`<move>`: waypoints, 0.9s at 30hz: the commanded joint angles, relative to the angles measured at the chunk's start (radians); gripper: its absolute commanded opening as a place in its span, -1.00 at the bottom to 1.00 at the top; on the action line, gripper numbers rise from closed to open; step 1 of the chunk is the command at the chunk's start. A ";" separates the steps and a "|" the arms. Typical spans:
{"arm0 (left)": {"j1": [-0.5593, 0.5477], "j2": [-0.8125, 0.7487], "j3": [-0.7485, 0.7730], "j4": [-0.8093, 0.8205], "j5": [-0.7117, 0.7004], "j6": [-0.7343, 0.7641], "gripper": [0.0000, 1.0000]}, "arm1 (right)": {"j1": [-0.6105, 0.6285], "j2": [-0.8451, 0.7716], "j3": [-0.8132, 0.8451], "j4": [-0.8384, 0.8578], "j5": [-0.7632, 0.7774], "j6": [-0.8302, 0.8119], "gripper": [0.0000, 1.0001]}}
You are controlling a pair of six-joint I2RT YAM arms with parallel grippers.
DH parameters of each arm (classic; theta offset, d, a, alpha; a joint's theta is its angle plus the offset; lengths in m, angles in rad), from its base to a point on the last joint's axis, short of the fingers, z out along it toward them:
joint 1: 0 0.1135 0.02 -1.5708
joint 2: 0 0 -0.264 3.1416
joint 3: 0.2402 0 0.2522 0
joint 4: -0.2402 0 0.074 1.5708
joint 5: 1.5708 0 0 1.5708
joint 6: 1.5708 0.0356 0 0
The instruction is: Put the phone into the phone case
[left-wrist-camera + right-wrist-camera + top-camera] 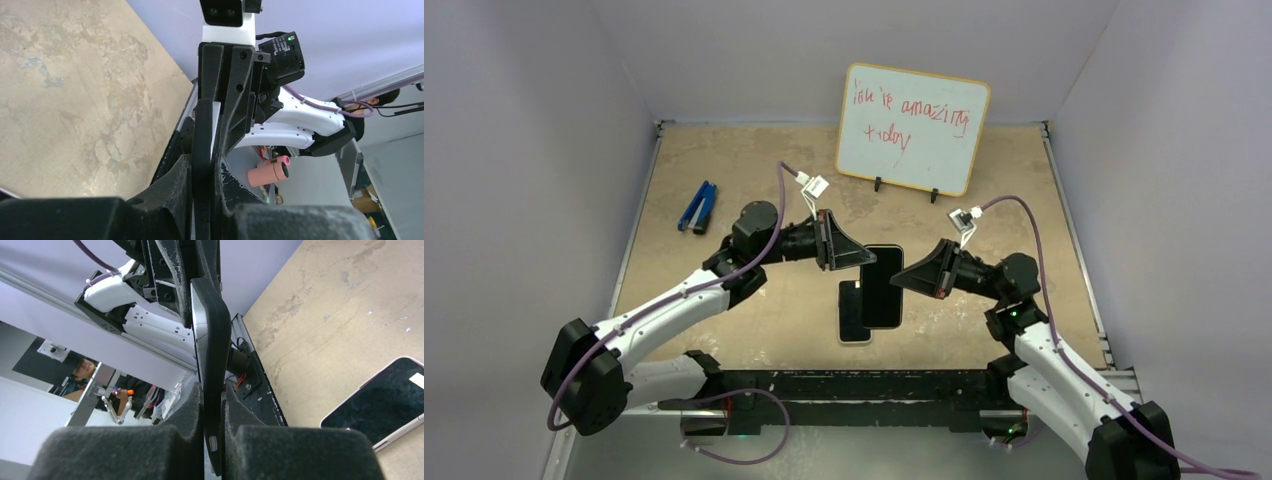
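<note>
In the top view, the black phone case (pixel 883 290) is held level, long axis near-to-far, over the phone (pixel 852 325), which is laid parallel. In the wrist views, it is clamped edge-on by the left gripper (pixel 202 165) and right gripper (pixel 212 410).

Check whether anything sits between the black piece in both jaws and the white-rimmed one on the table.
Nothing visible does. The black piece hangs over the right edge of the white-rimmed one, no object between.

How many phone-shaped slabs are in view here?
2. A black slab is clamped between the left tool and right tool; a white-rimmed slab lies flat on the table.
</note>
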 commanded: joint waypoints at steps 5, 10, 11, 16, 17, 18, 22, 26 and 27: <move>-0.003 -0.025 -0.016 0.026 0.043 0.073 -1.00 | 0.009 -0.043 0.067 -0.090 0.051 -0.010 -0.19; -0.002 -0.022 -0.024 0.068 0.131 0.062 -1.00 | 0.009 -0.046 0.116 -0.164 0.082 -0.048 0.16; -0.002 -0.020 -0.023 0.074 0.145 0.058 -1.00 | 0.009 -0.038 0.126 -0.163 0.078 -0.048 0.16; -0.002 -0.010 -0.027 0.109 0.190 0.043 -1.00 | 0.009 -0.011 0.165 -0.176 0.074 -0.076 0.08; -0.002 -0.008 -0.027 0.115 0.194 0.041 -1.00 | 0.009 -0.008 0.170 -0.178 0.073 -0.082 0.08; -0.002 -0.007 -0.028 0.118 0.198 0.038 -1.00 | 0.010 -0.007 0.172 -0.179 0.074 -0.087 0.07; -0.003 -0.007 -0.033 0.112 0.188 0.033 -1.00 | 0.009 -0.012 0.164 -0.174 0.070 -0.095 0.05; -0.003 -0.005 -0.049 0.131 0.159 0.015 -1.00 | 0.010 -0.026 0.160 -0.224 0.085 -0.133 0.03; -0.002 -0.005 -0.064 0.169 0.156 -0.009 -1.00 | 0.009 -0.020 0.168 -0.256 0.065 -0.159 0.06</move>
